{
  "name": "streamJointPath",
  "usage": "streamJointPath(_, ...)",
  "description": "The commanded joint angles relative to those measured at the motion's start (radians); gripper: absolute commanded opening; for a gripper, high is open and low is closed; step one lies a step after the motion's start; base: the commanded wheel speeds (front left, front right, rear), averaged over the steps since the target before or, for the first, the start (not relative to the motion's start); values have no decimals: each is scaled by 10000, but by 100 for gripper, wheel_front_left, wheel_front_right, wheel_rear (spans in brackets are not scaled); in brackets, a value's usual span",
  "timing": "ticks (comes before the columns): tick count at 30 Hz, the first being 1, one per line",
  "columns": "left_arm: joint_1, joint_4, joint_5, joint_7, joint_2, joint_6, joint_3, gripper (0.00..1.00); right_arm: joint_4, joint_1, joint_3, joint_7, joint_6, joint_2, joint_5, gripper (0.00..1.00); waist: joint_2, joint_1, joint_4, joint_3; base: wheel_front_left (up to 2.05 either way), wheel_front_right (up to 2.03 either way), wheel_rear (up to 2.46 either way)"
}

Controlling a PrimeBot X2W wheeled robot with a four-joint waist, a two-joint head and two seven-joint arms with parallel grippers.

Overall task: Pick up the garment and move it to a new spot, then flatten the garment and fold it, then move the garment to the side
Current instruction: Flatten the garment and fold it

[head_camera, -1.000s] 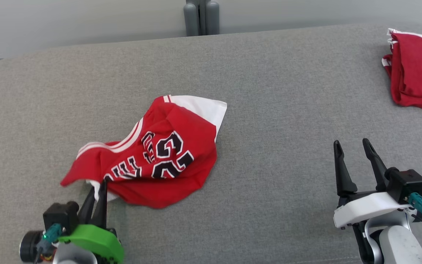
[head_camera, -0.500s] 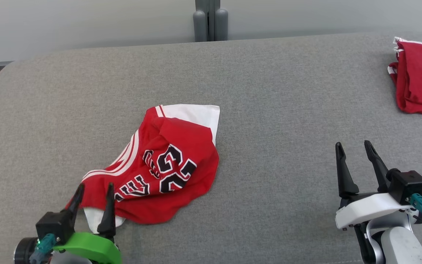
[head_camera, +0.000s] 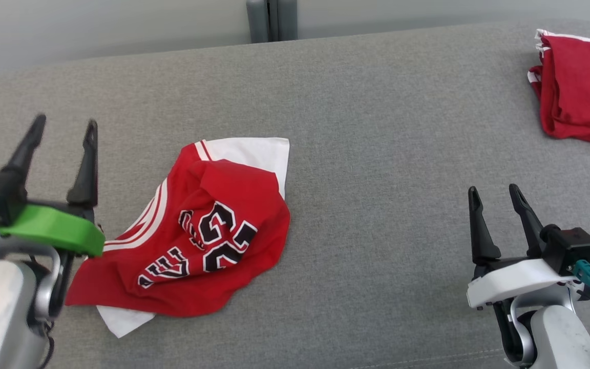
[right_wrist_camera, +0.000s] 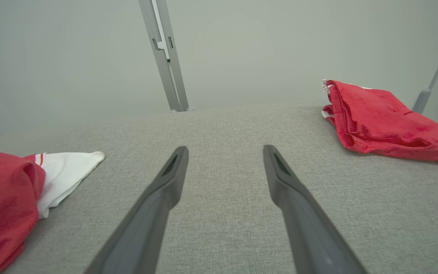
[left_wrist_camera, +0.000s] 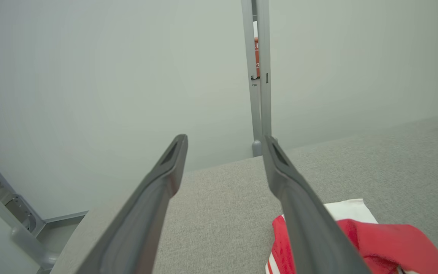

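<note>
Red jersey [head_camera: 213, 225] lay crumpled on the worktop [head_camera: 377, 154], so the left gripper [head_camera: 66, 121] and right gripper [head_camera: 493, 188] (both spread wide, empty) would best pinch opposite hems, pulling outward.

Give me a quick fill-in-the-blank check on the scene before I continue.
The crumpled jersey is mainly ____ with white trim.
The left pincer stands ____, gripping nothing.
The other red garment lies toward the robot's far ____.
Missing words: red; open; right.
</note>
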Motion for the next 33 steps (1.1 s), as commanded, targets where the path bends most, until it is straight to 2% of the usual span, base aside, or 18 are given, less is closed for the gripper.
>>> streamJointPath(1, -526, 109, -21, 175, 151, -153, 80, 100, 11, -195, 1, -77, -11, -13, 25, 100, 0, 0, -436, 474, 0, 0, 0)
streamJointPath(8, -2475, 920, -133, 1083, 687, -950, 20, 100, 126, -598, -30, -276, -11, 40, 85, 100, 0, 0, -1269, 1395, 0, 0, 0)
streamJointPath(13, -3521, 1982, -177, 1777, 669, -1697, -523, 100, 321, -849, 16, -415, -11, 77, 169, 100, 0, 0, -1674, 1847, 0, 0, 0)
streamJointPath(17, -3979, 3052, -417, 2317, 499, -2062, -1055, 100, 483, -1064, 144, -506, -11, 91, 219, 100, 0, 0, -1896, 2045, 0, 0, 0)
streamJointPath(20, -4165, 3773, -909, 2694, 246, -2207, -1375, 100, 557, -1205, 171, -516, -11, 100, 240, 100, 0, 0, -1990, 2148, 0, 0, 0)
streamJointPath(25, -4333, 4995, -1565, 3407, 176, -2282, -1952, 100, 601, -1414, 242, -564, -11, 104, 209, 100, 0, 0, -2160, 2351, 0, 0, 0)
streamJointPath(33, -4399, 5562, -2621, 4360, 495, -2291, -3193, 100, 625, -1480, 199, -572, -11, 113, 212, 100, 0, 0, -2271, 2462, 0, 0, 0)
